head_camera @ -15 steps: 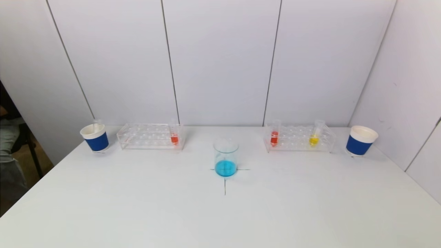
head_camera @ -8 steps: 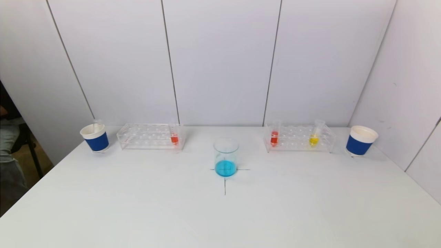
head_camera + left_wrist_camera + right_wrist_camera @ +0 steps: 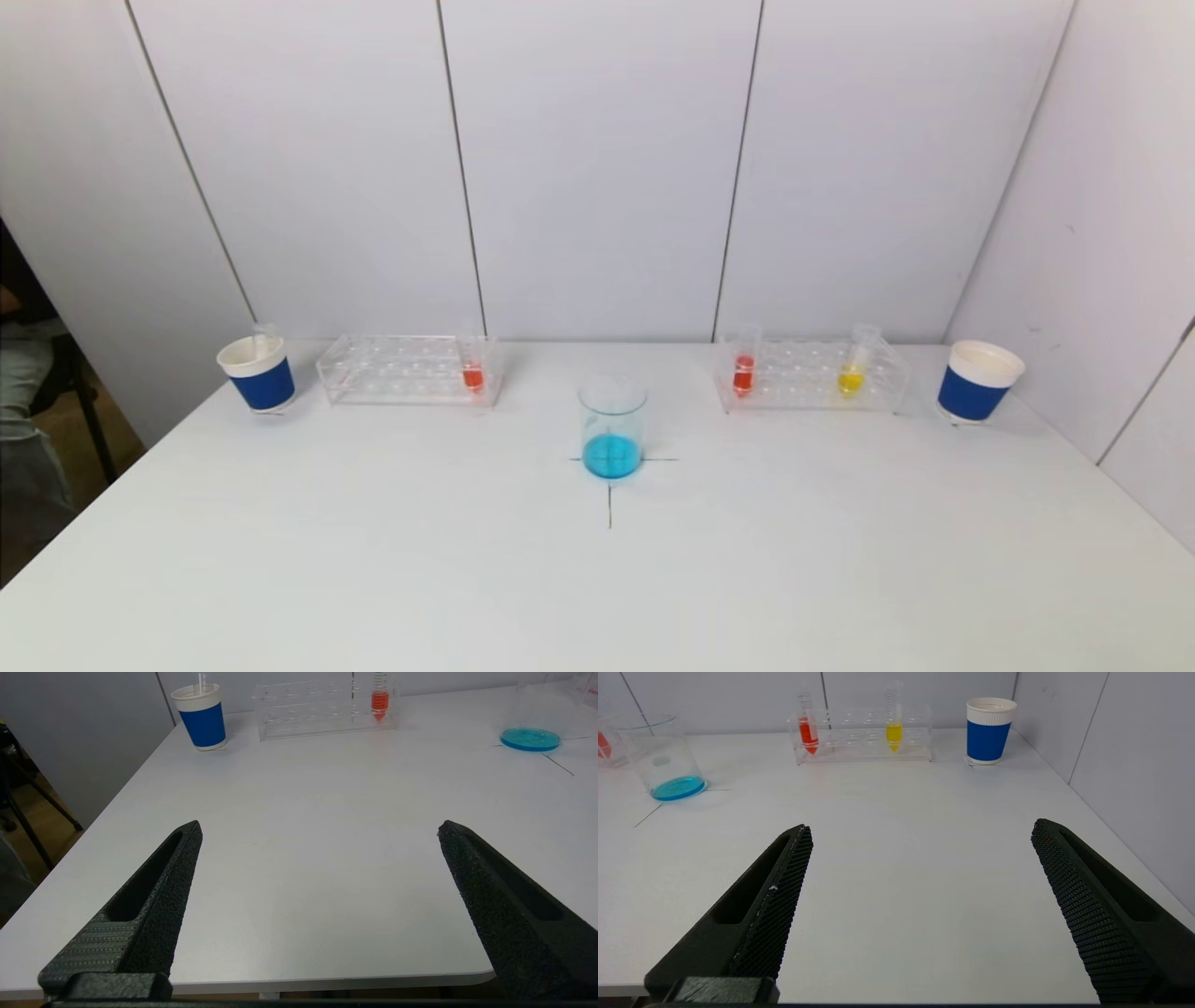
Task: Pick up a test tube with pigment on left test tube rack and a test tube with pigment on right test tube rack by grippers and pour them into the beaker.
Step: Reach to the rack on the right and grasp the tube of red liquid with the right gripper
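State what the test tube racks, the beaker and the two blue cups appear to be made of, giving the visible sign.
Left rack and right rack: clear glossy plastic, probably acrylic; see-through flat walls. Beaker: clear glass or plastic; the blue liquid shows through. Left cup and right cup: likely paper, matt white rim, blue sleeve.
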